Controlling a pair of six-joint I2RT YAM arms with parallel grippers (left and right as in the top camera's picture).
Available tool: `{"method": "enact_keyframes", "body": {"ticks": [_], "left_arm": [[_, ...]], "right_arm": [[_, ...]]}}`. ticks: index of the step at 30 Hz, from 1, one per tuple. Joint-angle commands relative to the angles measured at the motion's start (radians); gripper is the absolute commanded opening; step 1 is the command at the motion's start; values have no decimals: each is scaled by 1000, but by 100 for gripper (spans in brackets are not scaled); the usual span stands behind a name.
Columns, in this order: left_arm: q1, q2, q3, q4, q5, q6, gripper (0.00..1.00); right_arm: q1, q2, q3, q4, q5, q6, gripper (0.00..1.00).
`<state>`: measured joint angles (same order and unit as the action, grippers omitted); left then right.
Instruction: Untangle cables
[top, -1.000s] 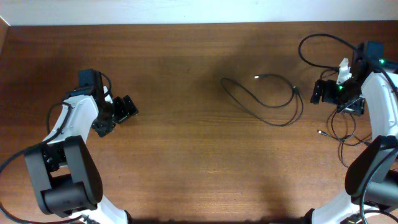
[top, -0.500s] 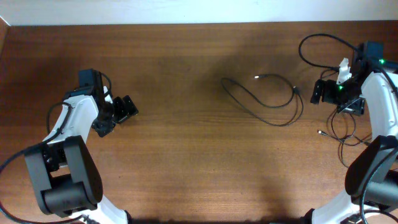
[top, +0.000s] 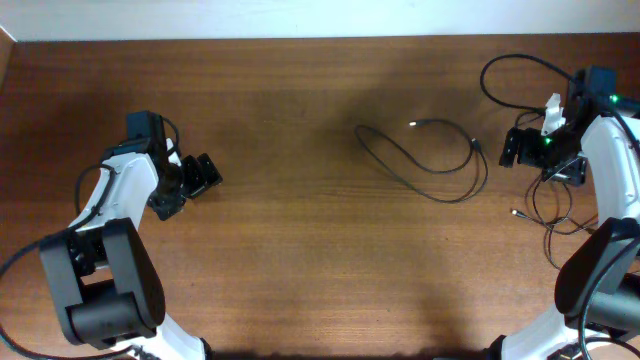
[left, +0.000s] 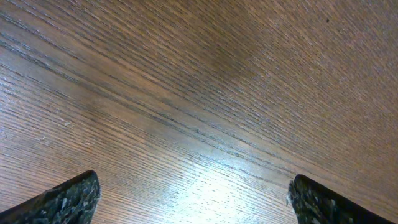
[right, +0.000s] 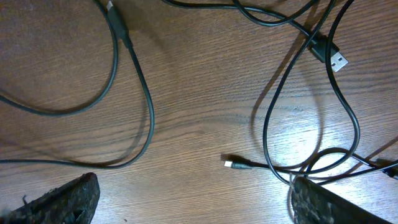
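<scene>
Left tool (top: 203, 176) wide, empty, over bare counter (top: 300, 260) at frame left; nothing for me there. My right tool (right: 193, 199) wide, hovering above cables (right: 239, 165) at frame right, likely to pick a strand. One loop (top: 432, 170) lies apart, mid-frame.
</scene>
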<state>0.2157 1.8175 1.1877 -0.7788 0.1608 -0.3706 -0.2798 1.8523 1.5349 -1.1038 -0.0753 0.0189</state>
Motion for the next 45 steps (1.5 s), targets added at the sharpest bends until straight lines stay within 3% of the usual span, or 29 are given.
{"method": "enact_keyframes", "body": {"ticks": [1,5,19,39,45], "left_arm": [[1,-17,12,-1,7,-3,99],[1,-17,12,0,7,-3,99],[1,-17,12,-1,7,-3,99],[1,-17,12,-1,7,-3,99],[1,-17,12,-1,7,-3,99]], "right_arm": [[-2,2,-7,0,2,0,99],[5,-18,-7,0,2,0,98],[144,-531,-7,-1,2,0,98],[144,-555,-7,-1,2,0,98],[144,-662,-7,-1,2,0,98]]}}
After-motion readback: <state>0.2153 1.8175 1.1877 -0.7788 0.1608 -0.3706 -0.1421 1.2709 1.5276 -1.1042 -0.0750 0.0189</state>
